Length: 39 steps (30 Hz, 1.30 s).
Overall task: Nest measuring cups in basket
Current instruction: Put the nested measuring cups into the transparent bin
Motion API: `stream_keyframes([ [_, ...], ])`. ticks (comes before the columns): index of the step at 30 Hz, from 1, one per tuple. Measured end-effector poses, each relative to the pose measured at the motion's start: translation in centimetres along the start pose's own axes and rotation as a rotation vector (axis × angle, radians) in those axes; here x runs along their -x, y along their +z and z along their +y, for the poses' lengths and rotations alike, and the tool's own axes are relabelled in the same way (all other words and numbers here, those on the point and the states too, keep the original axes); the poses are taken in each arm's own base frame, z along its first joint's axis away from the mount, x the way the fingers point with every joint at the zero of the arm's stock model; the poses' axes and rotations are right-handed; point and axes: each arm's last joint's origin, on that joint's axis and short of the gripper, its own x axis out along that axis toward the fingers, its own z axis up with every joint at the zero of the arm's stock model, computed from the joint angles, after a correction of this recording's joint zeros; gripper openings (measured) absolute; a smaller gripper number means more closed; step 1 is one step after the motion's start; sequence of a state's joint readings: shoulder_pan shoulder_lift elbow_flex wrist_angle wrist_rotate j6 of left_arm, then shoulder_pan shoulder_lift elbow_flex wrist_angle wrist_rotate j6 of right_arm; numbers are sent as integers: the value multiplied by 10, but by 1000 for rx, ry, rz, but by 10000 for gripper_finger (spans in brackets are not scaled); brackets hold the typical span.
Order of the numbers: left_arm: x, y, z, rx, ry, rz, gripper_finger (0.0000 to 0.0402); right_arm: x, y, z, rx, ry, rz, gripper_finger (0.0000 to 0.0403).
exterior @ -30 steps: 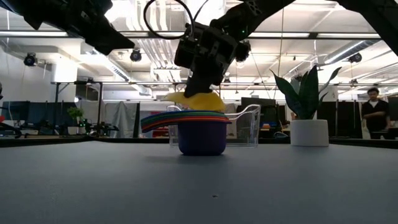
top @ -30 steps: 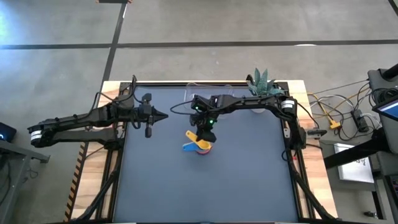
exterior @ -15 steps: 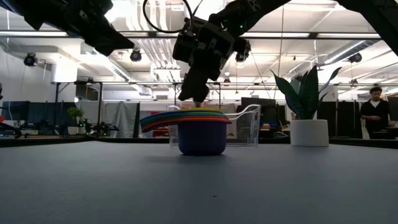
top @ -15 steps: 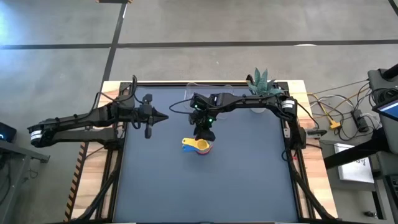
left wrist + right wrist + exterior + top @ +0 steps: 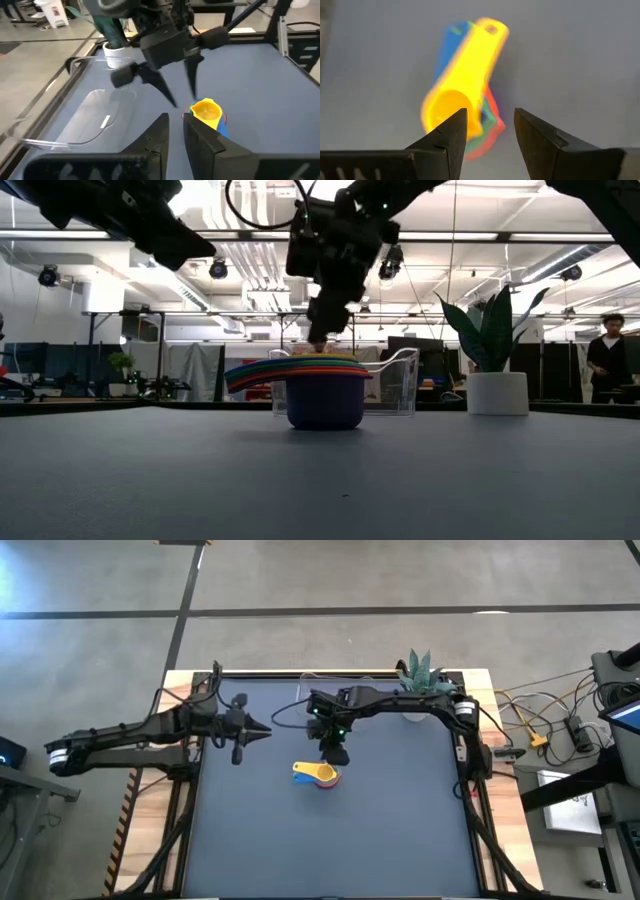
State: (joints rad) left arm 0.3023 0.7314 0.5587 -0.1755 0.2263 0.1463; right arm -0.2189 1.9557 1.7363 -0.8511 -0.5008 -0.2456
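The measuring cups stand nested in one stack (image 5: 323, 775) in the middle of the table, the purple cup (image 5: 325, 402) at the bottom on the table top. The yellow cup (image 5: 462, 80) is on top, its handle (image 5: 301, 769) pointing to the table's left. My right gripper (image 5: 320, 337) hangs open just above the stack, its fingers clear of the cups in the low view and in the left wrist view (image 5: 184, 101). The clear basket (image 5: 396, 381) stands at the far edge. My left gripper (image 5: 266, 727) is starting to open, left of the stack.
A white pot with a spiky green plant (image 5: 420, 674) stands at the far right corner, beside the basket (image 5: 85, 107). Bare dark table top (image 5: 330, 840) lies on the near side of the stack. A person (image 5: 607, 366) stands in the room far behind.
My right gripper carried the tilted yellow cup down onto the stack, let go of it and rose a little toward the far edge. The yellow cup now lies level in the stack, its handle swung toward the table's left.
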Motion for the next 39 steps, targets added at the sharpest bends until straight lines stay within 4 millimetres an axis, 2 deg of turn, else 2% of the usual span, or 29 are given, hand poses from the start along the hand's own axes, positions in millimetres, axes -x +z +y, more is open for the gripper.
stream_keyframes([
  [4,-5,-2,-1,2,-21,20,61,1,-2,13,42,-151,75,153],
  [12,-37,-8,-13,-47,-125,74,102,11,-4,45,95,-146,27,152],
  [20,-70,-19,-42,-112,-271,148,147,24,-38,81,76,-196,-94,144],
  [26,-87,-2,-41,-70,-265,196,212,41,-62,98,106,-286,-294,135],
  [32,-108,7,-37,-57,-179,374,279,50,-78,108,178,-284,-505,136],
  [35,-119,13,-36,-64,-135,458,297,52,-87,110,178,-283,-550,136],
  [39,-129,23,-35,-100,-77,536,302,48,-95,109,170,-274,-573,136],
])
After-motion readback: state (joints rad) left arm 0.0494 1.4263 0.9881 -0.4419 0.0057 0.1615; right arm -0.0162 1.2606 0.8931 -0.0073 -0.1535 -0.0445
